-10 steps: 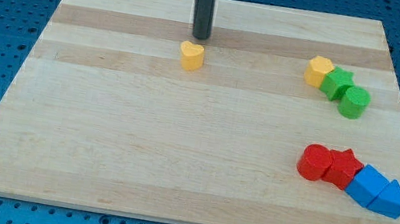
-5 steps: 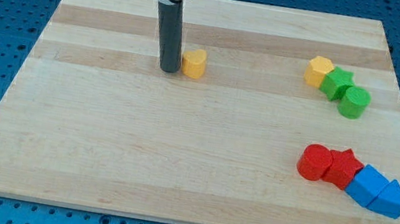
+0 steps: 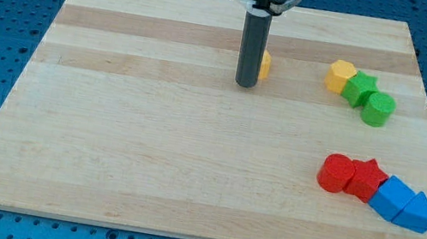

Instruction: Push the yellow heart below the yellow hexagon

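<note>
The yellow heart (image 3: 265, 64) lies on the wooden board (image 3: 148, 143) right of centre near the view's top, mostly hidden behind my rod. My tip (image 3: 245, 84) stands on the board touching the heart's left side, slightly toward the view's bottom. The yellow hexagon (image 3: 341, 75) sits further to the view's right, about level with the heart, a gap between them.
A green star (image 3: 361, 89) and a green cylinder (image 3: 378, 109) adjoin the yellow hexagon on its lower right. A red cylinder (image 3: 333, 173), red star (image 3: 367, 178), blue cube (image 3: 392, 197) and blue triangle (image 3: 418, 214) form a row at the lower right.
My tip went round to the heart's left, then moved right, pushing the yellow heart rightward toward the yellow hexagon. The other blocks have not moved.
</note>
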`<action>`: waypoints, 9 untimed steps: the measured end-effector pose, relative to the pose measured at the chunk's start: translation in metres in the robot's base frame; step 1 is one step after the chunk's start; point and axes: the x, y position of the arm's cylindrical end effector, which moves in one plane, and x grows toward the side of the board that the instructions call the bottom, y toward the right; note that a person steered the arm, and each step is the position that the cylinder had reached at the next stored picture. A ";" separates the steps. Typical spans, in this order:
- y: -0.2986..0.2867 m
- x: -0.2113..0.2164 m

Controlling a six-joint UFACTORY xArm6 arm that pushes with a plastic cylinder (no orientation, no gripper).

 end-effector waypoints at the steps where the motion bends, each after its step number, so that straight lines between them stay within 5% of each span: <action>1: -0.001 0.000; 9: 0.006 -0.068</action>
